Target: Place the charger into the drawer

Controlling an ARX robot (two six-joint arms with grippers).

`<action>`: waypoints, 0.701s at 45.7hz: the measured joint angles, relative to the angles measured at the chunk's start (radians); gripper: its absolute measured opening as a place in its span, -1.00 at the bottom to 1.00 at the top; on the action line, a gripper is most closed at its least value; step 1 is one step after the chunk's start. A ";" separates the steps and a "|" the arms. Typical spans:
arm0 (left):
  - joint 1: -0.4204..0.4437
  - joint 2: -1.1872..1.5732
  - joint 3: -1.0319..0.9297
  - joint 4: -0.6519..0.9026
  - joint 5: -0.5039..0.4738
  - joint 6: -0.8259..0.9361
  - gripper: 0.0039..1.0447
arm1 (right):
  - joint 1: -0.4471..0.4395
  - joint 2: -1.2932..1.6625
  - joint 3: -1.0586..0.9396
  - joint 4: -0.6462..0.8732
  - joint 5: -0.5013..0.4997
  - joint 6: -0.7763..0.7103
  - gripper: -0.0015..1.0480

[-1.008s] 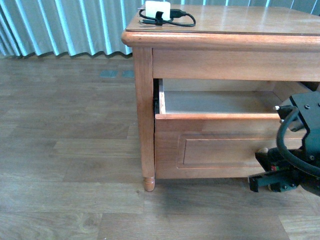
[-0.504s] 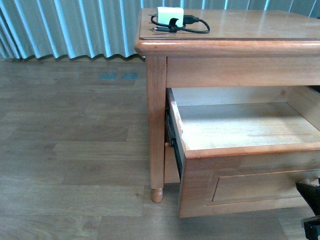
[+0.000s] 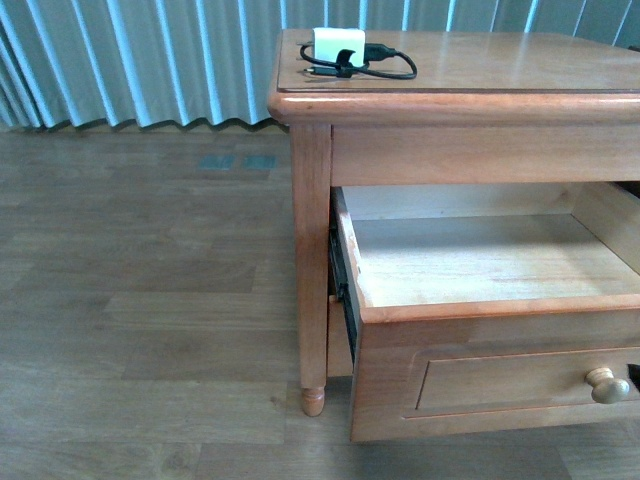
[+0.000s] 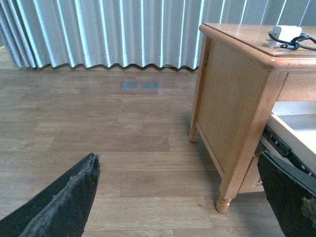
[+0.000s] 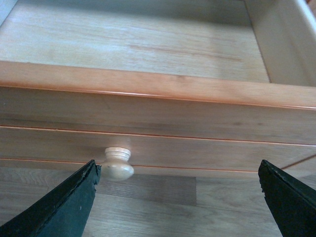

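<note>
Two end effectors, both released: left end effector [image 4: 178,157] spread over floor [image 4: 123,128], right end effector [image 5: 177,163] spread before knob [image 5: 117,163], gripping nothing. Drawer [image 3: 480,310] stands open, interior bare, ready to receive. Charger [image 3: 338,47] on surface [image 3: 520,60] near corner above drawer, cable strapped; likely next pick.

The charger [image 4: 285,33] is seen lying on the tabletop [image 4: 237,35], above the opened drawer [image 4: 291,134]; the left pincer [image 4: 180,197] is spread wide over the floor [image 4: 98,128].
</note>
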 joint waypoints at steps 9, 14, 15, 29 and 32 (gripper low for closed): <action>0.000 0.000 0.000 0.000 0.000 0.000 0.89 | -0.099 -0.229 -0.003 -0.183 -0.068 0.004 0.84; 0.000 0.000 0.000 0.000 0.000 0.000 0.89 | -0.156 -0.356 -0.002 -0.280 -0.102 0.006 0.84; 0.000 0.000 0.000 0.000 0.000 0.000 0.89 | -0.169 -0.383 0.001 -0.300 -0.113 0.008 0.84; 0.000 0.000 0.000 0.000 0.000 0.000 0.89 | -0.393 -0.657 0.018 -0.485 -0.266 0.024 0.84; 0.000 0.000 0.000 0.000 0.000 0.000 0.89 | -0.424 -0.673 0.012 -0.488 -0.284 0.034 0.84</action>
